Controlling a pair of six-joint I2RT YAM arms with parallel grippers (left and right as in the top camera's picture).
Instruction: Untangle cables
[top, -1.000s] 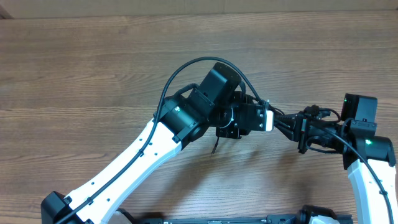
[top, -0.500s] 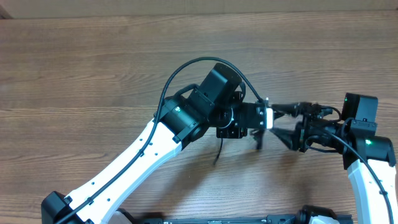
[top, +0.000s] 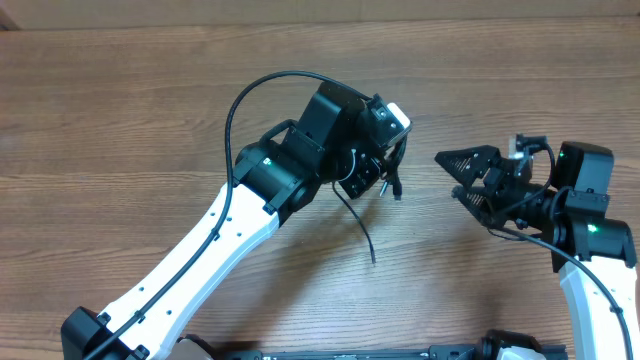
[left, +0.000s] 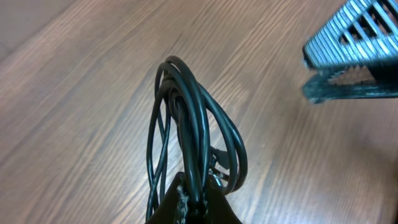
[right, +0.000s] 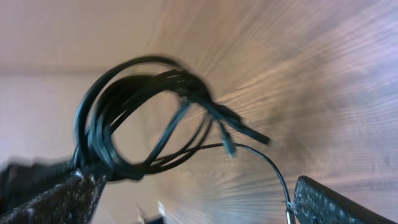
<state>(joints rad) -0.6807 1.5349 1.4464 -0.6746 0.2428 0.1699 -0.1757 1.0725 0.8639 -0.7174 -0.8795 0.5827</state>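
- Plainly the step in hand is lift-and-separate. The left gripper (top: 372, 165) is clenched on a bunch of thin black flexible cables (left: 186, 112), which pass between its fingers and loop out ahead of it several times over.
- Overhead, the bundle hangs at that gripper above the brown wood-grain table (top: 120, 120). One loose strand trails away beneath it, and I cannot tell whether its tip touches the wood. Short plug ends dangle just beside the fingers.
- The right gripper (top: 450, 175) is released, with its jaws spread wide and empty. It faces the bundle from a little way off.
- In the right wrist view the cables (right: 183, 84) sit ahead of the open jaws, nearer one finger, with plug ends poking out toward the other. The picture is blurred, so I cannot tell which strand crosses which.
- As I judge it, the next move calls for the right gripper to close on a single free end or outer loop, not the whole bunch. It should then draw that strand away while the left gripper holds firm.
- The cords look limp and slippery, and a pinch on two strands at once would likely tighten the snarl.
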